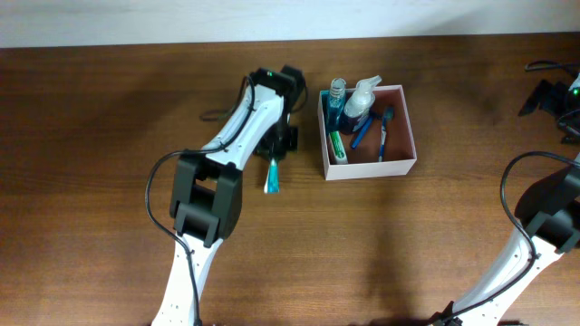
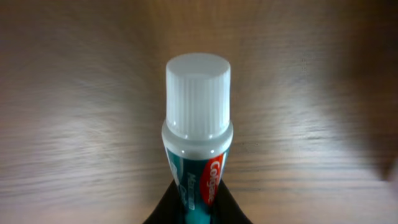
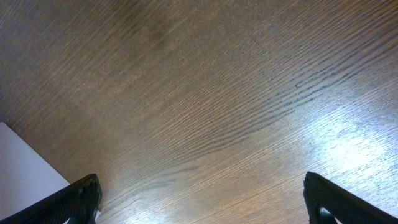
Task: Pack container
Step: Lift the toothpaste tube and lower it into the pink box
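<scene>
The container (image 1: 399, 167), a square white-walled box with a pinkish-brown inside, stands at the back centre. It holds a blue bottle (image 1: 336, 101), a white pump bottle (image 1: 362, 95), two blue toothbrushes (image 1: 384, 132) and a green pack (image 1: 337, 145). My left gripper (image 1: 276, 149) is just left of the box and is shut on a teal toothpaste tube (image 1: 271, 176). The tube's white cap (image 2: 198, 99) points away from the jaws (image 2: 198, 210) over bare wood. My right gripper (image 1: 555, 98) is far to the right, and its fingers are wide open and empty (image 3: 202, 199).
The wooden table (image 1: 91, 136) runs to a pale wall along the far edge. A black cable (image 1: 539, 65) lies near the right gripper. A white surface (image 3: 22, 168) shows at the lower left of the right wrist view.
</scene>
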`<move>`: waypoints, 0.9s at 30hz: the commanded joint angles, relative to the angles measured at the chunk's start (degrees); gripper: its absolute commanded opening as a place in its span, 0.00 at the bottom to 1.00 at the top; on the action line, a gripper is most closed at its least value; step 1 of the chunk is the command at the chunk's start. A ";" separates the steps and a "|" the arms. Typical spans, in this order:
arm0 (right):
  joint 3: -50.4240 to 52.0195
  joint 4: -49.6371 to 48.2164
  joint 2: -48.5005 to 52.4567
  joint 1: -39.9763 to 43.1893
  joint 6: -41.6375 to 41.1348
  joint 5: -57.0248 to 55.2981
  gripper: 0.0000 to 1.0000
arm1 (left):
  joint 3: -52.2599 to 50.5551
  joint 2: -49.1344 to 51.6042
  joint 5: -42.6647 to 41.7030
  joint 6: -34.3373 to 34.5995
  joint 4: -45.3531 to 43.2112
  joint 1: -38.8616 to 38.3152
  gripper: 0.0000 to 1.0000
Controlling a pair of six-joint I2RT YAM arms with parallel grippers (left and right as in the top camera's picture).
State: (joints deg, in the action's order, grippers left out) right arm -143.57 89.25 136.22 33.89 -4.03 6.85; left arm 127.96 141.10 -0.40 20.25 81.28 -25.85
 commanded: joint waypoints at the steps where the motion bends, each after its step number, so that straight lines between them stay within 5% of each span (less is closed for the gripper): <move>1: 0.11 -0.20 -0.81 0.26 0.15 -0.68 0.99 | 10.64 -2.49 5.46 -1.18 2.14 0.76 0.13; 13: 0.11 -0.17 -0.81 0.26 0.15 -0.68 0.99 | 43.17 -2.58 5.79 -7.48 3.63 -3.89 0.17; 27: 0.11 -0.20 -0.81 0.26 0.13 -0.70 0.99 | 38.91 -2.23 5.60 -14.38 -5.18 -13.46 0.15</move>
State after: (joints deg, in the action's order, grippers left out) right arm -143.57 89.23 136.22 33.89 -4.03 6.87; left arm 168.62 139.81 4.95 8.10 76.75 -38.68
